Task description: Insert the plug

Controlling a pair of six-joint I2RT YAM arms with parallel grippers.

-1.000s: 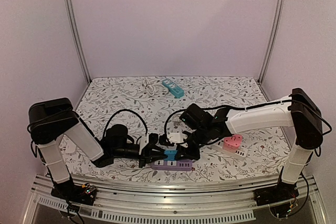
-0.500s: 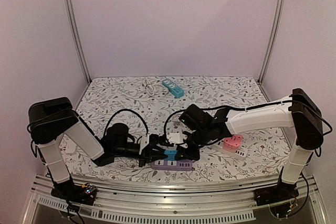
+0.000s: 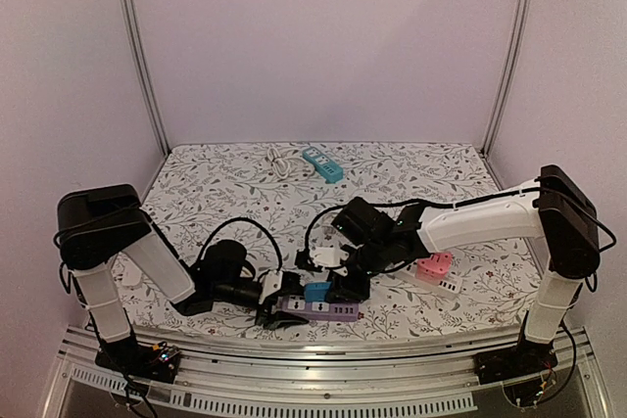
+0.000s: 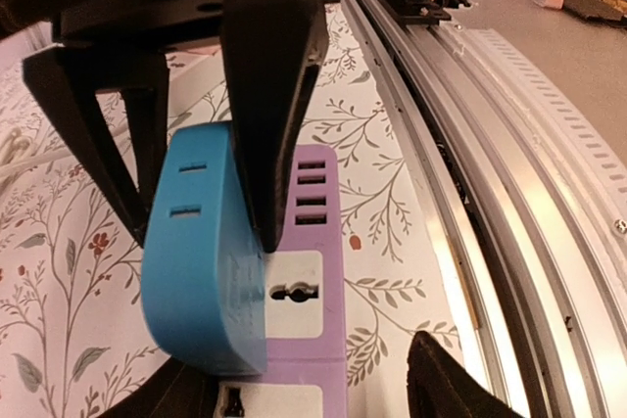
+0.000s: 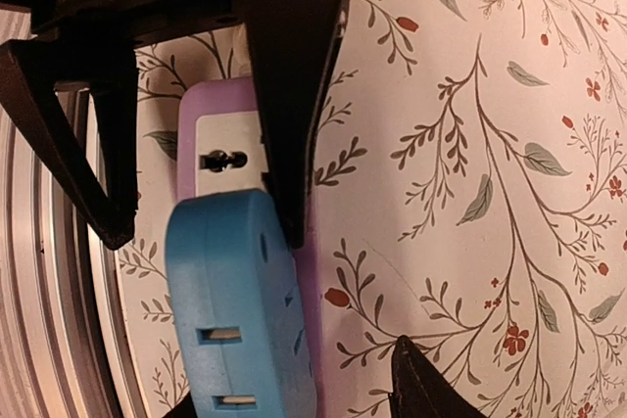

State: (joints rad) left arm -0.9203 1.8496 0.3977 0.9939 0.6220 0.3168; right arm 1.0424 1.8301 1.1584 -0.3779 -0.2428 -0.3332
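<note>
**While both sets of jaws stand parted, the blue plug (image 4: 206,271) sits on the purple strip (image 4: 312,193)**

As we work outward from the tools, we start with the left gripper (image 4: 304,369). It is spread wide and holds nothing. Its two dark tips rise on either side of the purple strip, and bare cloth shows between the strip and the tip on the rail side. The right gripper (image 5: 294,374) is parted too and grips nothing, with patterned cloth showing between one tip and the strip. The grippers face each other from opposite ends of the strip, with the plug between them. Their fingers (image 4: 269,95) are black, matt and wedge-shaped, tapering to blunt points. They flank the plug closely, and we cannot tell whether any of them touches it.

We see the plug as a rounded block of matt blue plastic, faintly grainy, with two narrow slots in its upper face. It stands on the strip's top face, right beside a white socket panel. How deep its pins sit is hidden from us.

The strip is a long, flat purple bar with white socket panels and a row of short slots.

Under the strip lies a cloth (image 3: 225,193) printed with grey leaves and red berries. A ribbed aluminium rail (image 4: 509,203) runs along the strip's near side. Toward the right arm's side of the strip a pink block (image 3: 434,263) touches a white one. Well behind the strip we find a teal bar (image 3: 322,164) beside a looped white cord (image 3: 279,159).
</note>
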